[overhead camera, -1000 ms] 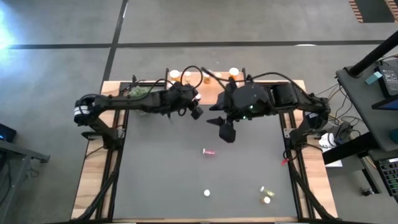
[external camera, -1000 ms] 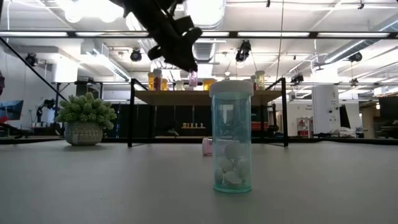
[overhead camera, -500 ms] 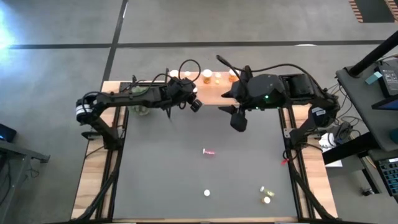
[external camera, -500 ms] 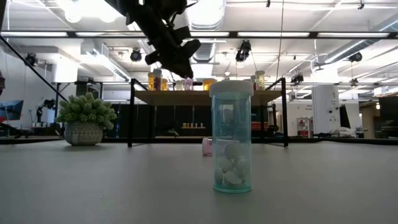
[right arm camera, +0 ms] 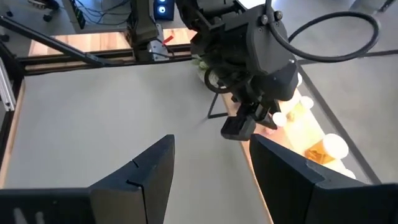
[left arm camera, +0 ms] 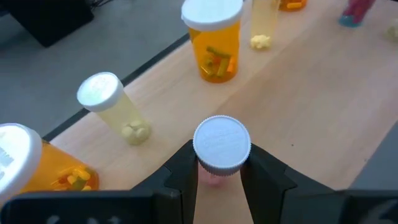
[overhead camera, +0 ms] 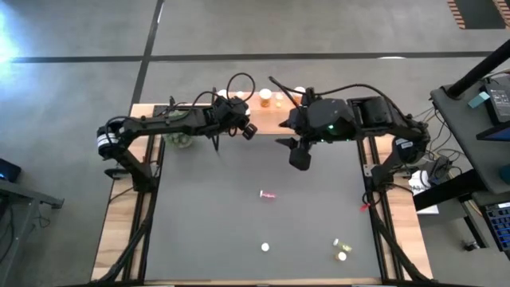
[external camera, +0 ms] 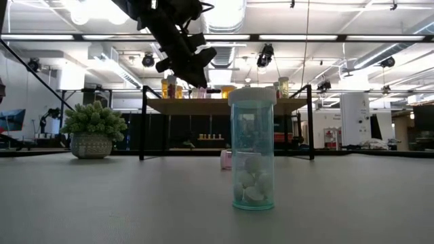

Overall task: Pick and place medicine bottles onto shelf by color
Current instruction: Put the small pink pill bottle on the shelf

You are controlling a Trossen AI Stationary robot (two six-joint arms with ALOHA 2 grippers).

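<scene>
The light-wood shelf (overhead camera: 267, 119) stands at the mat's far edge, with orange (left arm camera: 214, 43) and pale yellow (left arm camera: 118, 112) bottles on its top. My left gripper (overhead camera: 249, 129) is over the shelf's left half, shut on a pink bottle with a white cap (left arm camera: 222, 144). My right gripper (overhead camera: 298, 155) hangs open and holds nothing, high over the mat just in front of the shelf. Another pink bottle (overhead camera: 268, 194) lies on its side mid-mat. A clear teal bottle (external camera: 252, 152) stands upright near the mat's front edge. Yellow-green bottles (overhead camera: 341, 250) sit at the front right. My left gripper pinches the pink bottle between its two fingers (left arm camera: 186, 171), on the body just under the white cap (left arm camera: 214, 179). The fingers slant down toward the far edge. The bottle stays upright, cap up, over the shelf top; whether its base touches the wood is hidden.
A green spiky plant (external camera: 93, 129) in a pot stands at the shelf's left end. More bottles crowd the shelf top, one orange (left arm camera: 37, 171) close beside the held bottle. A small red item (overhead camera: 365, 207) lies by the mat's right edge.
My left gripper has carried the pink bottle toward the far edge and a little left, in over the shelf top and slightly down. My right gripper has drifted toward the far edge, still open.
</scene>
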